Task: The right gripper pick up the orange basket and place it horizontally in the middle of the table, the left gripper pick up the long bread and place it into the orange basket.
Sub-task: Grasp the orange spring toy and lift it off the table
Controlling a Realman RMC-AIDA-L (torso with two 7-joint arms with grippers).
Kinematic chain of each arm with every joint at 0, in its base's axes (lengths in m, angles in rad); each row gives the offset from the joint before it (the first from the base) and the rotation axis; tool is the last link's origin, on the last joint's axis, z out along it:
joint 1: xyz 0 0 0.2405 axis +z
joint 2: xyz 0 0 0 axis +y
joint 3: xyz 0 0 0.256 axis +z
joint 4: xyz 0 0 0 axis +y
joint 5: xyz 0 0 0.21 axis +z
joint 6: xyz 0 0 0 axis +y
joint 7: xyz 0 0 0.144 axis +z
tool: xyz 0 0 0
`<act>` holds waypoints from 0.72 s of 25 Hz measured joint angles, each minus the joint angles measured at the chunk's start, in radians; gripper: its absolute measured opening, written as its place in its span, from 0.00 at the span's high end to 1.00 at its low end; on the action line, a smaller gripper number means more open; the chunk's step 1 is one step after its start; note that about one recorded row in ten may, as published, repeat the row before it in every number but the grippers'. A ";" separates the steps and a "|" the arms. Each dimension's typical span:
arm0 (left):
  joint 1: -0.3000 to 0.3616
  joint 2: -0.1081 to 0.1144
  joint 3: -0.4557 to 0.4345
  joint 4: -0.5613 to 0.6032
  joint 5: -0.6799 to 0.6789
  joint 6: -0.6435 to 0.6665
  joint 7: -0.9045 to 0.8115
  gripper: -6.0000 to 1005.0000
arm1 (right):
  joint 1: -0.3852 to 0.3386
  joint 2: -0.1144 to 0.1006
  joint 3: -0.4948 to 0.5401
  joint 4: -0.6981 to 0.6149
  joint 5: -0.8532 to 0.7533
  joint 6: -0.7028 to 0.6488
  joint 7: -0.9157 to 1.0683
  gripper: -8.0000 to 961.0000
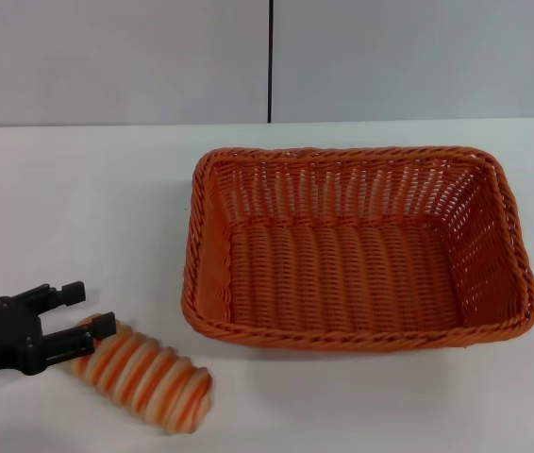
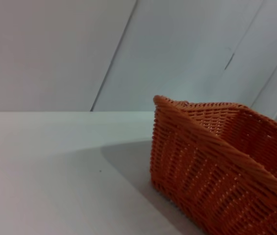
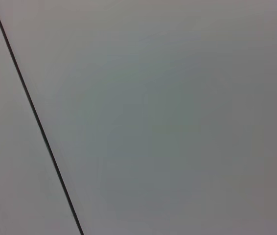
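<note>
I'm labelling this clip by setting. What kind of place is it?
Probably a lab or test bench, not a home kitchen: a bare white table against grey wall panels, with only an orange basket, a toy long bread and the left gripper.

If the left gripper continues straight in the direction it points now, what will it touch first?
Most likely the long bread. In the head view the left gripper points toward the right, fingers open, and its nearer finger already sits at the loaf's end. The orange basket lies farther along that line; depth is uncertain.
</note>
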 joint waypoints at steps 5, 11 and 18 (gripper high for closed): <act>0.011 0.001 -0.019 0.011 -0.008 0.011 0.007 0.19 | -0.005 0.000 -0.001 0.000 -0.001 0.000 0.000 0.52; 0.031 0.008 -0.020 0.011 -0.006 0.006 0.007 0.20 | -0.007 0.000 0.000 0.000 -0.001 0.000 0.001 0.52; 0.056 0.011 -0.030 0.011 -0.004 0.001 0.007 0.21 | -0.006 0.001 -0.004 0.017 -0.005 0.001 -0.003 0.52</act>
